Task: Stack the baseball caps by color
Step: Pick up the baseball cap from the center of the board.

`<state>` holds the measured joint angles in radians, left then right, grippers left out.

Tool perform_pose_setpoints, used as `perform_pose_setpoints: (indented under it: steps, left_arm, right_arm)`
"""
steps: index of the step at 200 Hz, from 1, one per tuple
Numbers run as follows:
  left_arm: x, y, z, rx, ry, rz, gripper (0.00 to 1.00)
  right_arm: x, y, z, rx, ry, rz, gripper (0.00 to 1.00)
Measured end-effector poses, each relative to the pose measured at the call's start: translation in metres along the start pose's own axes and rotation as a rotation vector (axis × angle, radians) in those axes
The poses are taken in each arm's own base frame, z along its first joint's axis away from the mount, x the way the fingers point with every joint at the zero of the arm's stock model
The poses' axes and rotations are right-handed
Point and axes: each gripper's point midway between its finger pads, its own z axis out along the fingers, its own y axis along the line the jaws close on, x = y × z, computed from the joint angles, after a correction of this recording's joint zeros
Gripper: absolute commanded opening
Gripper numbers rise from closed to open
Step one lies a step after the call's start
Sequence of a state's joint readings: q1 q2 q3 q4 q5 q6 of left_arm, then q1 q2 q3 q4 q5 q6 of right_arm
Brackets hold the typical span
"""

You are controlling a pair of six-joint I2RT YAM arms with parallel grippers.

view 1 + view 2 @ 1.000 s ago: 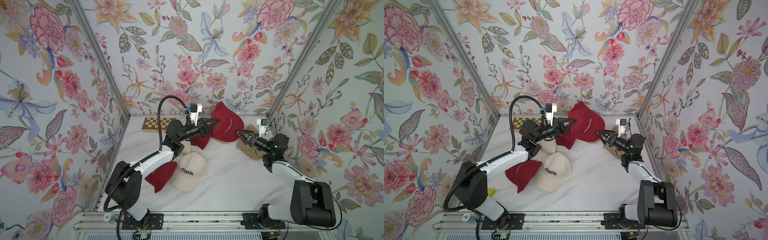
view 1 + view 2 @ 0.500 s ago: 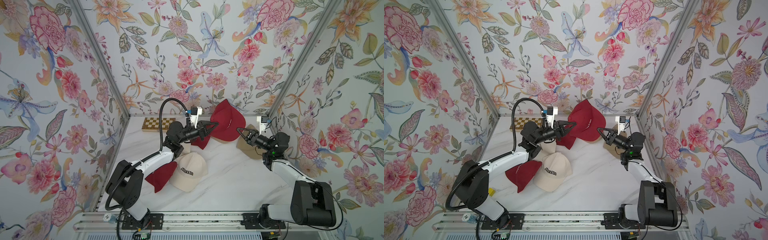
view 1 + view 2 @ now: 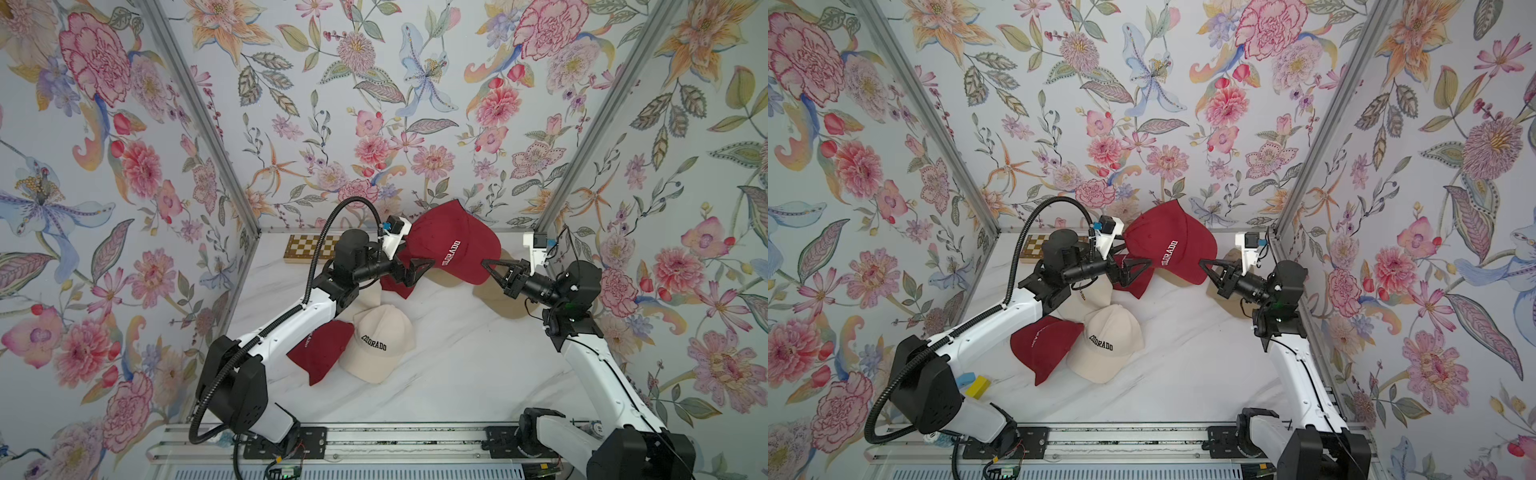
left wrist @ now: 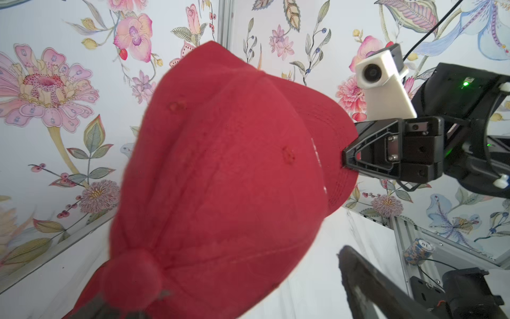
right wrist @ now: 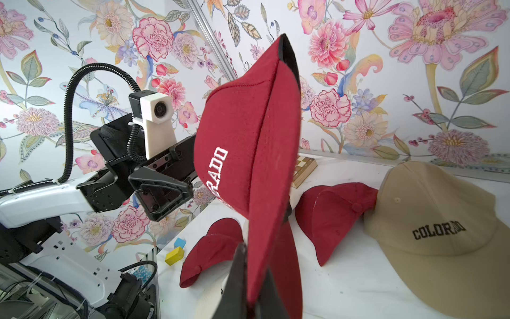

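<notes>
A dark red cap (image 3: 449,245) (image 3: 1167,245) hangs in the air at the back, between my two arms. My right gripper (image 3: 487,266) (image 5: 255,290) is shut on its brim. My left gripper (image 3: 422,272) (image 3: 1140,274) stands open at the cap's back; one finger (image 4: 358,276) shows beside the crown (image 4: 220,165). On the table lie a red cap (image 3: 320,349), a cream cap (image 3: 380,340), a second cream cap (image 3: 370,295) under the left arm, another red cap (image 3: 395,286) and a tan cap (image 5: 430,229) under the right arm.
A checkered chessboard (image 3: 307,249) lies against the back wall at the left. A yellow block (image 3: 978,386) and a blue block (image 3: 963,379) sit by the left arm's base. Floral walls close in the back and both sides.
My right gripper, open a second ago, has shut on the red cap's brim. My left gripper, shut on the cap's back until just now, has opened. The cap hangs a little higher.
</notes>
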<state>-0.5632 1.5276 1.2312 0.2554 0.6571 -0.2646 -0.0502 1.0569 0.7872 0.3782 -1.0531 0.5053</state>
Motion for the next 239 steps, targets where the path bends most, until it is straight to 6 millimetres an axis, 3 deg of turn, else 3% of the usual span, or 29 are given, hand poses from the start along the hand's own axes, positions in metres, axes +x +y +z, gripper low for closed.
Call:
perform_pose_setpoints:
  steps: [35, 57, 132, 155, 193, 223, 239]
  left_arm:
    - [0.004, 0.03, -0.018, -0.022, 0.019, 0.025, 1.0]
    - [0.002, 0.038, -0.027, -0.001, 0.012, 0.04, 1.0]
    - [-0.022, 0.001, -0.034, 0.225, -0.091, 0.143, 0.98]
    - [-0.014, 0.004, -0.028, 0.241, -0.083, 0.13, 0.92]
    - [0.022, 0.021, -0.012, 0.234, -0.005, 0.043, 0.84]
    - [0.024, 0.021, -0.01, 0.237, -0.002, 0.03, 0.62]
    - [0.02, 0.02, -0.011, 0.242, -0.013, 0.028, 0.58]
  right_arm:
    - [0.009, 0.001, -0.003, 0.006, 0.033, 0.014, 0.0]
    - [0.013, 0.0, -0.003, 0.006, 0.044, 0.019, 0.0]
    - [0.016, 0.003, 0.001, -0.018, 0.067, 0.024, 0.0]
    - [0.018, 0.004, 0.004, -0.028, 0.076, 0.027, 0.0]
    - [0.018, 0.006, 0.007, -0.037, 0.08, 0.016, 0.0]
    - [0.02, 0.005, 0.008, -0.037, 0.087, 0.017, 0.0]
    - [0.022, 0.003, 0.009, -0.033, 0.092, 0.019, 0.0]
